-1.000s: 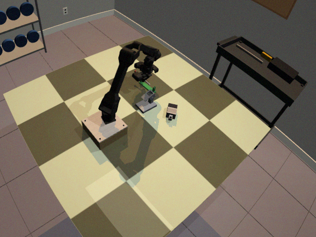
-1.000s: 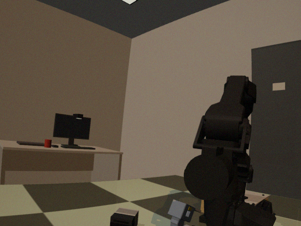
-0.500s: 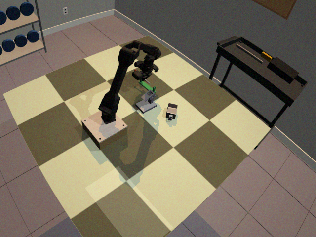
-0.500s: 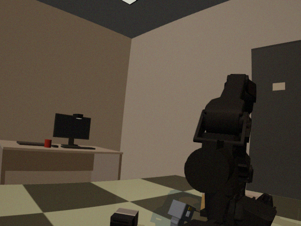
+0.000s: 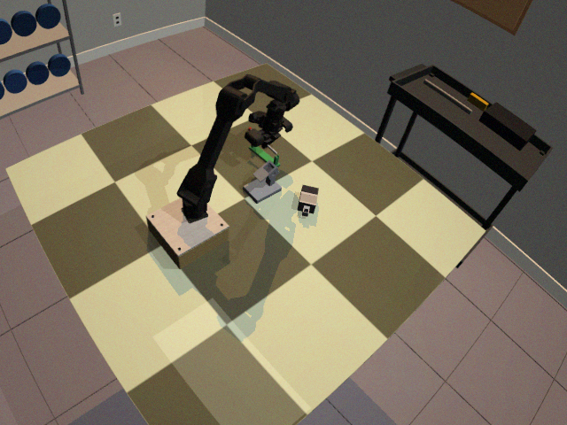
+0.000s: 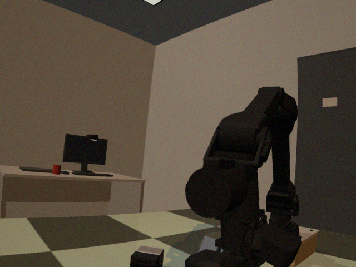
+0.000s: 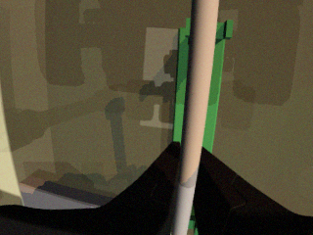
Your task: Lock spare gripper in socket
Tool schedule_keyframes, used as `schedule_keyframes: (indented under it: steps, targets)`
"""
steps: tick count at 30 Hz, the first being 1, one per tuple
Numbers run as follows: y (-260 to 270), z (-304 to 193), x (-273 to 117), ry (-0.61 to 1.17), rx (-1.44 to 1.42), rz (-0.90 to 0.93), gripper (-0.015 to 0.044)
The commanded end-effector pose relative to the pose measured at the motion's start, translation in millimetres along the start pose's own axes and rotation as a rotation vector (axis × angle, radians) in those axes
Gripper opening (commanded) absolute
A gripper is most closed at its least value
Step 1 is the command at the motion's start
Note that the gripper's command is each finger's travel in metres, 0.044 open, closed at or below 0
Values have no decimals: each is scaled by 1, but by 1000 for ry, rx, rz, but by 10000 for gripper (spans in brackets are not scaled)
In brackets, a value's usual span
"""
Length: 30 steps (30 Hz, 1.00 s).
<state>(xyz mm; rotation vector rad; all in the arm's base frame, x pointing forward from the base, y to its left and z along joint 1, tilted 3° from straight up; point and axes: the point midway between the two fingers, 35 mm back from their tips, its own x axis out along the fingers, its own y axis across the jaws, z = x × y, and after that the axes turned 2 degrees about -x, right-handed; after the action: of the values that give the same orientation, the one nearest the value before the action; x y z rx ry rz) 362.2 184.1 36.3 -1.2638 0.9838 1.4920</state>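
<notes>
My gripper (image 5: 265,142) (image 7: 184,149) is shut on the lock pin (image 5: 272,150) (image 7: 202,64), a long pale rod. It holds the pin above the green channel-shaped piece (image 5: 262,155) (image 7: 213,119). The grey mount (image 5: 262,189) (image 6: 209,244) (image 7: 64,198) stands on the floor with its tilted socket (image 5: 266,171) uppermost. The pin looks clear of the socket in the top view; its near end is cut off in the wrist view. The spare gripper (image 5: 307,197) (image 6: 147,256), a black block with a pale band, lies apart from the mount. Fingertips are hidden in the exterior view.
The arm's wooden base block (image 5: 204,233) stands left of the mount. A black bench (image 5: 462,132) stands by the wall at the right, and a shelf with blue discs (image 5: 27,41) at the far left. A desk (image 6: 72,175) shows in the exterior view.
</notes>
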Motion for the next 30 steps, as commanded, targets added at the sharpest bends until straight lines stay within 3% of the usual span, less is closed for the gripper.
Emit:
schedule_keyframes:
  steps: [1, 9, 30]
  targets:
    - [-3, -10, -8, 0, -5, -10, 0]
    - [-5, -22, -12, 0, -9, -9, 0]
    - [-7, -25, 20, -1, -9, -4, 0]
